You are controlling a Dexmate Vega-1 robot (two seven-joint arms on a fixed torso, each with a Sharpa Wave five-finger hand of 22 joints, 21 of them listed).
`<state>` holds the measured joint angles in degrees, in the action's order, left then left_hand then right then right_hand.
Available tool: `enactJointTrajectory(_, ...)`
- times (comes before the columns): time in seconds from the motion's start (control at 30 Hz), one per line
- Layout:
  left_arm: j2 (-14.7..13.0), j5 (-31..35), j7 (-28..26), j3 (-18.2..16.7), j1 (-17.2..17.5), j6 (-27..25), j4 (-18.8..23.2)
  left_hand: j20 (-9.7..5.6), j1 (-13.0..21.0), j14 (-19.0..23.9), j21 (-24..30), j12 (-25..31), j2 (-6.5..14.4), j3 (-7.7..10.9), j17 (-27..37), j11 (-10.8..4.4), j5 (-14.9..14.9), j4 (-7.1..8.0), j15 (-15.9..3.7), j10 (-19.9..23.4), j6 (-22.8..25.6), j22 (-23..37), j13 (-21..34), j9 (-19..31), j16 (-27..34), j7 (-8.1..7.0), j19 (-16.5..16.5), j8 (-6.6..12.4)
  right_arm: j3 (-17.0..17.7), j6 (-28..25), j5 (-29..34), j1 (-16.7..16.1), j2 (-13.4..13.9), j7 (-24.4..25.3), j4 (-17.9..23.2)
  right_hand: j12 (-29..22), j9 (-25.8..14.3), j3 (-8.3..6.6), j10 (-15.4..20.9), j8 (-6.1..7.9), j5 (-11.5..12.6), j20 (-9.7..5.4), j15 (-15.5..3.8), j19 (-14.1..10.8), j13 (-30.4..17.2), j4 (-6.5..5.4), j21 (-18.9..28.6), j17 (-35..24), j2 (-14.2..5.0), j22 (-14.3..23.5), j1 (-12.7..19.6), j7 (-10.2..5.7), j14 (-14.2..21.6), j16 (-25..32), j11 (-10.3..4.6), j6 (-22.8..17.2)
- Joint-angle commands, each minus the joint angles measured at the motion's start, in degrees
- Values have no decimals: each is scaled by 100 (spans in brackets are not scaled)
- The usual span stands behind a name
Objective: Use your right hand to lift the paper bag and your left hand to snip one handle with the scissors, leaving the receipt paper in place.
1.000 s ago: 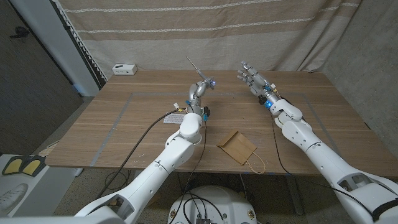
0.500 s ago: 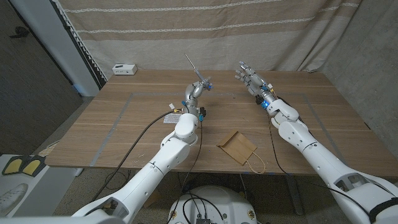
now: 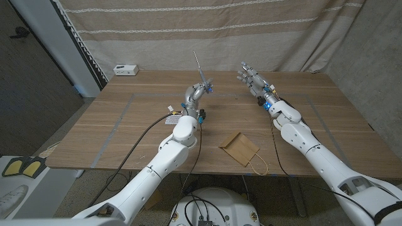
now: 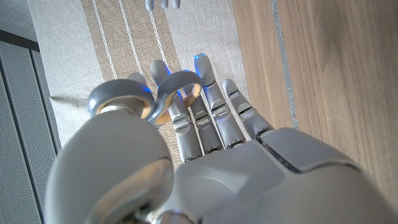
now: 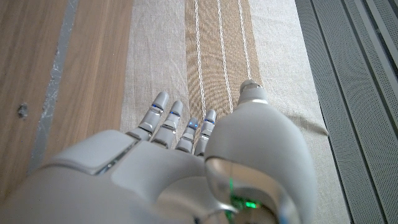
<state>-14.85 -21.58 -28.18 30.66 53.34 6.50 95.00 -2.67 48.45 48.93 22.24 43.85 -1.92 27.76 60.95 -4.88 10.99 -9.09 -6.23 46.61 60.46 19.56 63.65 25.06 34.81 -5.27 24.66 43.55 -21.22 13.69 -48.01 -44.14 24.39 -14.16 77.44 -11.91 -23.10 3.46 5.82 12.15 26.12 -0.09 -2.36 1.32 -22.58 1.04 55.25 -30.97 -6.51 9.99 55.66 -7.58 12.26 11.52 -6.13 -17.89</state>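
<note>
A brown paper bag [image 3: 239, 148] lies flat near the table's front edge, its looped handle [image 3: 258, 165] toward the edge. My left hand [image 3: 199, 91] is raised over the middle of the table, well behind the bag, and holds the scissors [image 3: 197, 65] with the blades pointing up. In the left wrist view, the grey scissor rings [image 4: 176, 94] sit around the fingers of my left hand [image 4: 211, 168]. My right hand [image 3: 251, 78] hovers just right of centre over the back of the table, fingers spread and holding nothing, far from the bag. In the right wrist view, my right hand [image 5: 174, 168] has straight fingers.
A small white device [image 3: 125, 69] sits at the table's back left corner. A striped curtain [image 3: 207, 25] hangs behind the table. Grey tape lines [image 3: 119, 122] mark the wooden top. A black cable [image 3: 151, 129] trails along my left arm.
My left hand has shifted slightly and the scissor blades now point higher and more upright. The right hand and the bag have stayed put.
</note>
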Motion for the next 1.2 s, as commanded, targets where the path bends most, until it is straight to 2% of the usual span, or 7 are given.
enactJointTrajectory(0.03, -56, -216, 40, -104, 158, 85, 192, -500, 406, 0, 76, 1535, 304, -78, 110, -712, -24, 9, -681, 830, -544, 79, 286, 7, 97, -567, 33, -26, -10, -13, 20, -10, 26, 39, 41, -63, -18, 24, -48, 29, 55, 35, -586, 53, 9, 20, -9, 7, -59, 23, 7, -19, -47, 38, -14, 15)
enactJointTrajectory(0.27, -90, -413, 375, -111, 159, 314, 60, -424, 438, -119, 428, 2232, 594, -334, 423, -702, 45, 119, -675, 551, -1170, 552, 719, 498, 352, -630, 8, -33, -17, -27, 24, -3, 37, 45, 63, -71, -15, 32, -54, 31, 58, 41, -592, 55, 18, 26, -28, 27, -65, 24, -1, -23, -50, 45, -14, 16)
enactJointTrajectory(0.37, -184, -527, 622, -99, 117, 300, 32, -453, 177, -411, 570, 2800, 1021, -457, 681, -701, 142, 280, -674, -117, -1931, 765, 717, 1235, 356, -692, -103, 87, -25, -26, 42, 3, 34, 65, 68, -77, -13, 35, -49, 32, 60, 41, -593, 53, 22, 28, -35, 34, -69, 25, -5, -28, -57, 45, 0, 15)
enactJointTrajectory(0.47, -159, -572, 648, -111, 142, 390, 4, -454, 90, -559, 600, 2784, 1104, -492, 667, -714, 158, 293, -677, -513, -2072, 823, 585, 1464, 304, -697, -175, 159, -23, -50, 25, 2, 31, 84, 82, -78, -11, 37, -56, 33, 60, 44, -580, 53, 25, 30, -41, 41, -73, 25, -8, -28, -61, 46, -2, 13)
enactJointTrajectory(0.77, -300, -706, 773, -134, 223, 325, 167, -530, 164, -460, 723, 3044, 1013, -610, 680, -720, 97, 138, -671, -269, -1822, 896, 637, 1412, 501, -694, -91, 249, -23, -80, 41, -7, 52, 141, 129, -85, -7, 46, -66, 29, 64, 44, -581, 52, 35, 37, -62, 63, -80, 26, -17, -19, -60, 54, -20, 30)
enactJointTrajectory(0.97, -375, -772, 793, -150, 285, 263, 270, -580, 239, -284, 840, 3160, 744, -827, 510, -714, 18, 30, -670, 0, -1519, 893, 621, 2008, 621, -690, 94, 748, -31, -63, 75, -5, 64, 158, 152, -91, -4, 52, -72, 31, 66, 47, -580, 47, 43, 40, -76, 79, -86, 26, -27, -13, -65, 59, -23, 30)
enactJointTrajectory(1.2, -395, -793, 786, -174, 332, 319, 285, -635, 358, -167, 904, 3364, 534, -935, 466, -713, -16, -4, -669, 207, -1268, 870, 627, 2032, 721, -673, 180, 829, -42, -108, 65, 6, 54, 198, 182, -100, -2, 63, -72, 35, 67, 46, -574, 45, 52, 42, -94, 97, -89, 27, -42, -17, -75, 61, -7, 28)
